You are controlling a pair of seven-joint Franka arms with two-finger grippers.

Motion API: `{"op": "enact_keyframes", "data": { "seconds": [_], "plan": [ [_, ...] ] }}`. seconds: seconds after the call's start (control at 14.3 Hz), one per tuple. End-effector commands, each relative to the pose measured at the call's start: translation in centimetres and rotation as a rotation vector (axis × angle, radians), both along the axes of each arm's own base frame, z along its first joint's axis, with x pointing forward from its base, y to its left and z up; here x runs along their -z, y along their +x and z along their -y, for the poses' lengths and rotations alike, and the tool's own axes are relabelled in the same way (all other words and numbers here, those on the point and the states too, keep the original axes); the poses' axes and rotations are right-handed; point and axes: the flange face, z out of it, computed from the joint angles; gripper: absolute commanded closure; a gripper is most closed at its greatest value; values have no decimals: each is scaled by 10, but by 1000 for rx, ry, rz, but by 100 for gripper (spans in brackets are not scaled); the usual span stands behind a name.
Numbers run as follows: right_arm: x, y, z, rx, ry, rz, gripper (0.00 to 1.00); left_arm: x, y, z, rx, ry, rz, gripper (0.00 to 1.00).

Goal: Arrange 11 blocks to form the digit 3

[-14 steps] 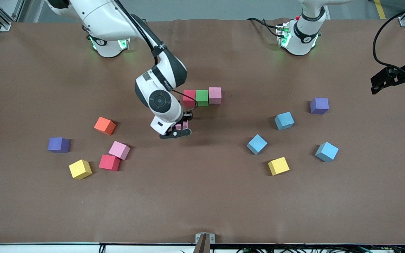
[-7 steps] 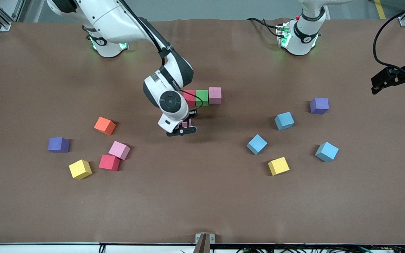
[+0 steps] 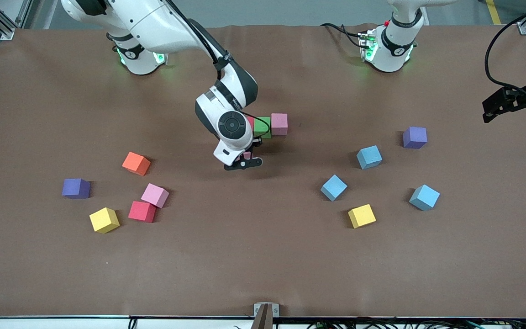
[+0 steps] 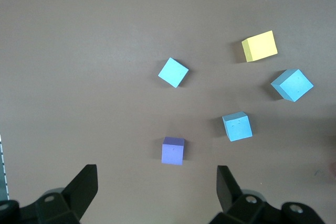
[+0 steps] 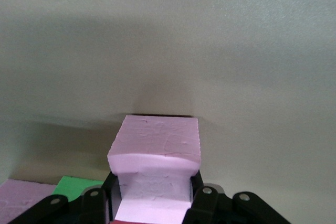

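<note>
Blocks of matte foam lie scattered over the brown table (image 3: 263, 265), and three of them already touch in a short row at its middle: a red cube (image 3: 249, 120) mostly hidden under the right arm, a green cube (image 3: 263, 127) and a pink cube (image 3: 279, 124). The right arm comes from its base at the robots' edge and bends down over this row, its wrist tilted, so that the right gripper (image 3: 246, 161) hangs above the table just on the camera side of the red cube. Its jaws are clamped on another pink foam cube (image 5: 156, 157); the front view shows only a sliver of it between the black fingers (image 3: 244, 165), while the right wrist view shows its whole top face squeezed at the sides, with the green cube's corner and a pink edge below it.

The left arm waits at its own end of the table, and the left gripper (image 4: 156, 188) hangs high with jaws wide apart. Its wrist view looks down on three light blue cubes (image 4: 173, 72), (image 4: 237, 126), (image 4: 292, 84), a yellow cube (image 4: 259, 46) and a purple cube (image 4: 172, 150).

Toward the right arm's end, seen only from the front, sit an orange cube (image 3: 136, 163), a second purple cube (image 3: 76, 188), a pink cube touching a red cube (image 3: 142, 211), and a yellow cube (image 3: 104, 220)
</note>
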Motion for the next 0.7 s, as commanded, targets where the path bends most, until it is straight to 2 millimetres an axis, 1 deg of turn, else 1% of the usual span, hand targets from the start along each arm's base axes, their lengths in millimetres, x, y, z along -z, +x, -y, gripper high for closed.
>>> {"op": "enact_keyframes", "data": {
  "seconds": [0.0, 0.14, 0.35, 0.49, 0.63],
  "plan": [
    [1, -9, 2, 11, -8, 16, 49, -5, 0, 4, 4, -13, 26, 0],
    [0, -11, -1, 27, 1, 16, 50, -6, 0, 6, 5, -25, 30, 0],
    [9, -17, 0, 28, 10, 33, 50, -5, -2, 5, 3, -26, 21, 0],
    [10, -21, 1, 26, 14, 40, 50, -7, -4, 5, 3, -25, 22, 0],
    [8, -22, 0, 43, 12, 40, 50, -8, -4, 6, 4, -26, 24, 0]
  ]
}}
